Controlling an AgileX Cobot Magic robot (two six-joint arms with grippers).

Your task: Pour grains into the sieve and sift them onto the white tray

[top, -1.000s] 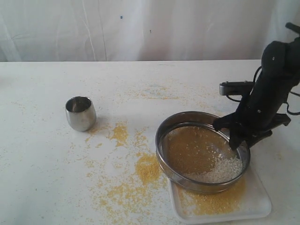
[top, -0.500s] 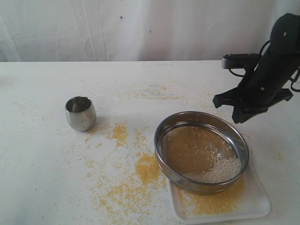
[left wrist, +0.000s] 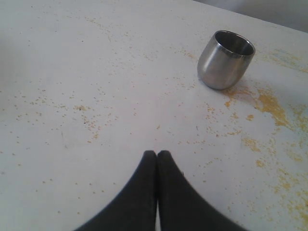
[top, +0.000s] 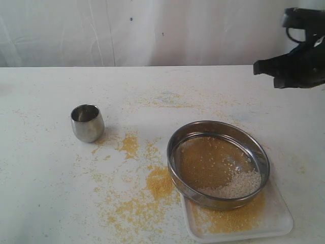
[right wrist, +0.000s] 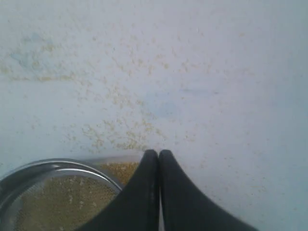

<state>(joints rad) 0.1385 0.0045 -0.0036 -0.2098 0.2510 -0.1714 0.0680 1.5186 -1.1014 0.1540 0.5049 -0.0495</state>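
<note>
Your right gripper (top: 270, 71), fingers together and empty, hangs upper right of the exterior frame, well clear of the sieve (top: 173, 170); a second ago it was at the rim. Left gripper (left wrist: 156, 159) is closed too, holding nothing, over the bench (left wrist: 72, 72). Sieve sits on the white tray (top: 279, 223), lower right, whitish grains (top: 236, 185) left on the mesh. Sifting looks done; next you'd retract, or re-grip the rim to shake again.
</note>
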